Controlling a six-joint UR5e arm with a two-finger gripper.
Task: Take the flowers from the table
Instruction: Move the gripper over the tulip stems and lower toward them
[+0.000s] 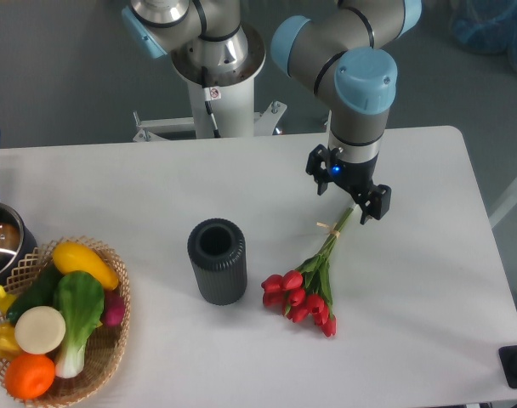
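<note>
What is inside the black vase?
The vase stands upright, and its round opening looks dark and empty. The bottom is too dark to see. The flowers lie beside it on the table, not inside.

A dark gray ribbed cup stands up near the middle. At the left is a wicker basket full of toy food: a yellow squash, an orange and a green leafy veggie. A shiny pot sits just behind the basket.
</note>
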